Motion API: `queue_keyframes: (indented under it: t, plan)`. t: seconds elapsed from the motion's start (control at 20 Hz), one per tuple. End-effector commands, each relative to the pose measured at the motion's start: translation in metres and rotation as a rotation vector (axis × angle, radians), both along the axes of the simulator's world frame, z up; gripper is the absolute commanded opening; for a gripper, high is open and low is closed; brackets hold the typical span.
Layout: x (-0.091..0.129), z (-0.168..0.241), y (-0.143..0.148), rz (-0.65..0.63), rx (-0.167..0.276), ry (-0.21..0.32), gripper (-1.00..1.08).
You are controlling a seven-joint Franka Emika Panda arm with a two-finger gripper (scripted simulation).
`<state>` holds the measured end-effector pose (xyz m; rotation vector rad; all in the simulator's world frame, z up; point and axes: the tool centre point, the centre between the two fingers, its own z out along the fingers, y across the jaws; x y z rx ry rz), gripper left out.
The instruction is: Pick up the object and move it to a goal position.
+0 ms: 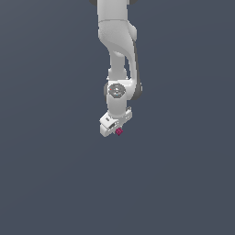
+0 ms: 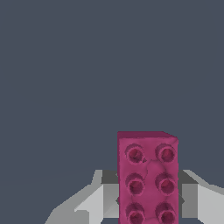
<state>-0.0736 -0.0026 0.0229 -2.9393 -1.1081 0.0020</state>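
The object (image 2: 148, 175) is a magenta-pink studded block that stands large in the wrist view, between the two grey fingers (image 2: 109, 199). Both fingers lie flush against its long sides, so my gripper (image 2: 148, 199) is shut on it. In the exterior view the white gripper (image 1: 114, 125) hangs tilted under the arm near the picture's middle. The object (image 1: 119, 131) shows only as a tiny pink speck poking out at the gripper's lower edge. Part of the block is cut off by the wrist picture's edge.
A plain dark blue-grey surface (image 1: 55, 183) fills the background in both views. The white arm (image 1: 117, 41) comes down from the exterior view's upper middle. No other objects show.
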Motion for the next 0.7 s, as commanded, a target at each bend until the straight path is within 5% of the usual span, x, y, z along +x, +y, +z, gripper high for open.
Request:
queue_keyframes:
  t: [0.0, 0.65]
  plan:
    - [0.004, 0.010, 0.006, 0.001, 0.000, -0.001, -1.00]
    - [0.042, 0.103, 0.063, 0.001, 0.000, -0.001, -1.00]
